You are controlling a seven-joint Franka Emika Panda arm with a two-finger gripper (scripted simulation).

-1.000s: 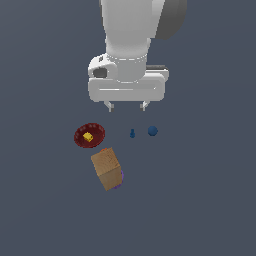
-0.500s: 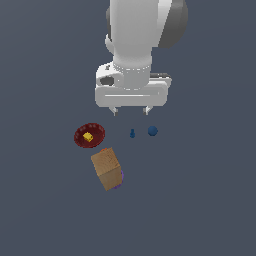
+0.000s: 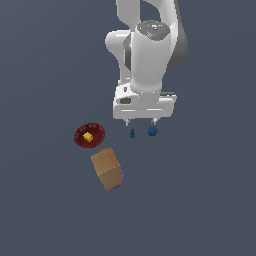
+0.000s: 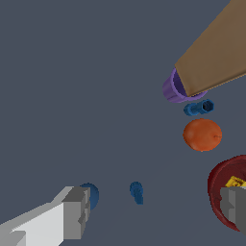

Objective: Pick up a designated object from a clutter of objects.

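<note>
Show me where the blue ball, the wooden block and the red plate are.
blue ball [image 3: 152,131], exterior view, middle of the sphere.
wooden block [image 3: 107,170], exterior view, middle of its front face.
red plate [image 3: 96,135], exterior view, bare rim beside the yellow cube.

Blue ball [image 3: 152,131]: small, smooth, dark blue, resting on the grey floor just right of ctr in ext. view. In wrist view [image 4: 92,194] it sits lower left, half hidden.

Clutter: tiny blue peg [image 3: 132,133] just left of ball, upright, apart from it. Dark red round plate [image 3: 81,139] w/ small yellow cube [image 3: 88,137] on it, left of ctr. Tan wooden block [image 3: 106,169] below, tilted. Purple item [image 3: 120,176] touching block's lower right edge, mostly hidden.
</note>
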